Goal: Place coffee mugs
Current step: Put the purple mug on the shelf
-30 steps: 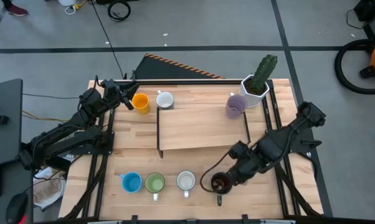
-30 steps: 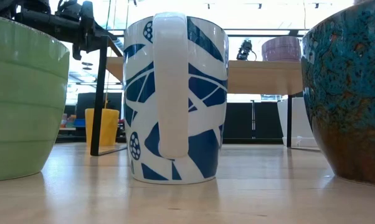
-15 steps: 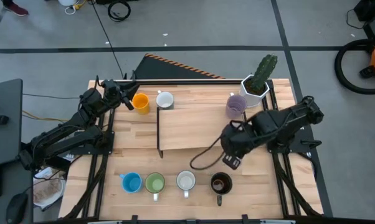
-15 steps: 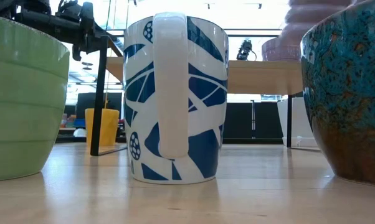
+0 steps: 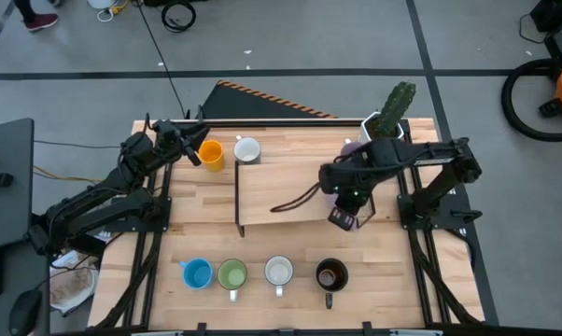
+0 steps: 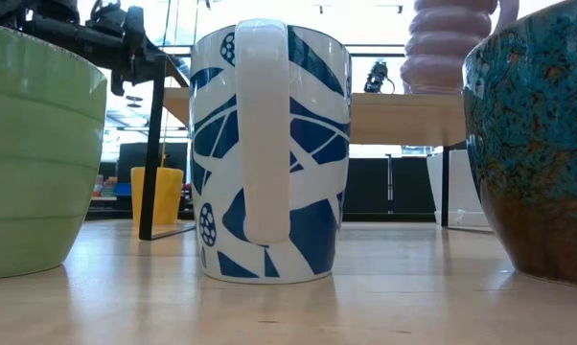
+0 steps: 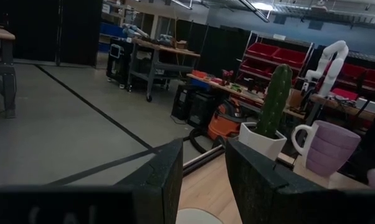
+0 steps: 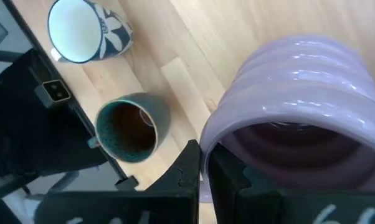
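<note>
Standing at the near edge are four mugs in a row: blue mug, green mug, white mug and brown mug, the brown one at the right end. A second ago the right arm was low over that brown mug. Now it has swung up and away, and its wrist is over the right part of the shelf in the middle of the table.

From the wrist you can see why: the right claw is clamped on the rim of a lilac mug, one finger inside and one outside, with the brown and white mugs well below and behind it. From table height that mug hangs in the air above the shelf top, not touching it. My guess is it's being carried to a spot up there, so the near row looks done and the placing is moving on to the shelf.

Farther back on the right, the second lilac mug sits on the shelf just beside the cactus pot, so the carried one will need to come down clear of it.

At the far left, the left claw waits with a narrow gap between its fingers, holding nothing, just beside the orange mug and another white mug.
</note>
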